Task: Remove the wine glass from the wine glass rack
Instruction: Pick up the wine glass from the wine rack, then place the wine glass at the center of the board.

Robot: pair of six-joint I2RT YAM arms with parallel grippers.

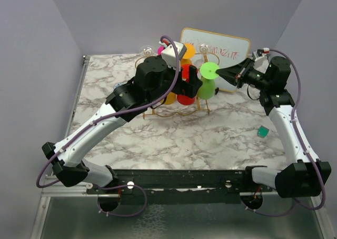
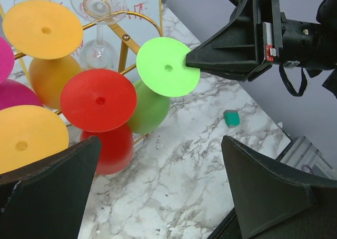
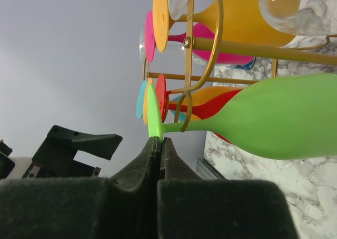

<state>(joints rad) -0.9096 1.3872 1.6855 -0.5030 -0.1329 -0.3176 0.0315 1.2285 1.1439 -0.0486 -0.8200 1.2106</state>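
Right gripper (image 1: 218, 71) level, tight on green wine glass (image 1: 209, 86) foot rim

The wine glass (image 1: 206, 88) hangs on the wine glass rack (image 2: 125, 44), before the whiteboard (image 1: 226, 44).

We see a matt, smooth lime-green plastic-looking wine glass (image 2: 151, 108), a shiny gold thin-wire metal rack (image 3: 247, 48), a glossy clear glass goblet (image 2: 97, 7) and a smooth white marble-patterned tabletop (image 2: 179, 165)
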